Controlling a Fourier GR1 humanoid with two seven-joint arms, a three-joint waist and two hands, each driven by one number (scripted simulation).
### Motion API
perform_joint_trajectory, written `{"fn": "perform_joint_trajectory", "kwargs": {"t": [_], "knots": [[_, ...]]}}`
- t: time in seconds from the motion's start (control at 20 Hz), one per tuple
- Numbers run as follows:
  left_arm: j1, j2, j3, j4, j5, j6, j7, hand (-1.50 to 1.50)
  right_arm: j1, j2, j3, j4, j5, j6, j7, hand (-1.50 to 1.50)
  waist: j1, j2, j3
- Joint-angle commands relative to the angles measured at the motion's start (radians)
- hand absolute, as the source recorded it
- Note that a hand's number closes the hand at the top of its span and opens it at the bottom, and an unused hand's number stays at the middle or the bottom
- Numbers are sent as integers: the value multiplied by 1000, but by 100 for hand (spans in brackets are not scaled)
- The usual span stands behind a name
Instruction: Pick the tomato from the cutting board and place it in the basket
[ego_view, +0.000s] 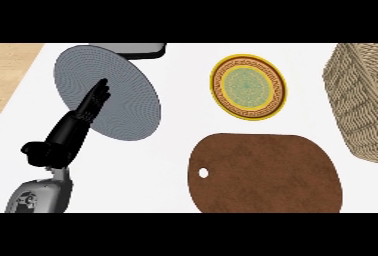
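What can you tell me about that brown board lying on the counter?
The cutting board is a dark brown, rounded slab with a mottled, wood-like surface, lying flat on the white counter. A small hole pierces it near its left edge. Its lower part runs out of view. Nothing is seen on it: no tomato shows. It lies below the yellow-rimmed patterned plate and left of the woven basket, touching neither. No hand is near it.

**Open lanes and obstructions on the white counter**

The tall woven wicker basket (356, 100) walls off the right edge. The brown rounded cutting board (266, 172) lies flat in the lower middle, its top bare. Bare white counter (184, 80) runs between the grey round textured plate (107, 92) and the yellow-rimmed patterned plate (248, 86). The black left hand (87, 109), fingers straight, stands over the grey plate's left side. A dark grey object (140, 49) sits at the top edge.
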Motion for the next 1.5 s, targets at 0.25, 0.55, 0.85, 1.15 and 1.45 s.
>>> {"fn": "perform_joint_trajectory", "kwargs": {"t": [0.25,0.55,0.85,1.15,1.45], "knots": [[4,9,18,31,3,-20,-42,0,-114,35,-5,418,109,-40,-356,150,-2,1,0],[12,4,19,31,-2,-20,-47,0,-226,39,-21,681,172,-134,-561,150,6,4,1],[-69,-5,6,47,-13,-9,24,0,-347,14,-87,855,136,-152,-608,-150,7,6,1],[-10,-3,13,66,-18,-20,-55,0,-406,-53,-77,957,174,-128,-687,-150,12,6,1],[-30,14,44,38,16,-33,-18,0,-433,-84,-155,991,73,22,-704,-150,6,4,2]]}}
